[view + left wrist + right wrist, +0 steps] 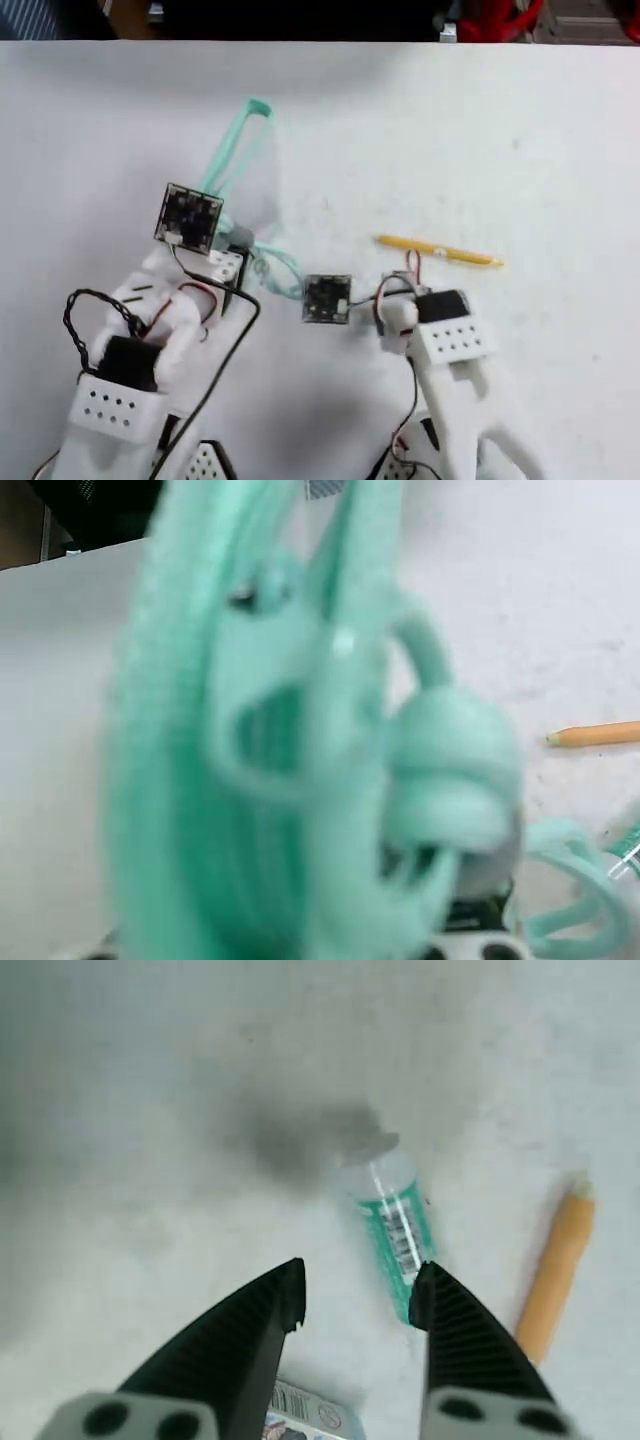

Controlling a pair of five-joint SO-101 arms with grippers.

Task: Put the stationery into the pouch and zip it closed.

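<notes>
Mint-green, see-through plastic: the pouch [232, 160] stands on edge on a white table [500, 130], its near end at the left gripper [236, 243]. Whether that gripper is clamped on the pouch cannot be told. Seen from the left wrist, the pouch [260, 740] is very close and blurred.

The right gripper [358, 1275] hangs over the table with its two black jaws apart and nothing between them. A small green tube [392, 1222] lies flat just beyond the tips, its near end beside one jaw. A yellow pencil [555, 1280] lies just beside the tube. A small printed packet [305, 1417] lies under the gripper. None of these three is in the pouch yet.

Risks, as a judgement:
- The tube is round and off-centre to the jaws. Closing from here would likely catch only its end, or nudge it so that it rolls.
- The pencil is close enough to be knocked aside.
- A thin green loop [282, 265] lies between the two arms and could snag a jaw.
- The pouch looks soft and narrow, so its mouth may sag, or an item may hit the rim and drop.
</notes>
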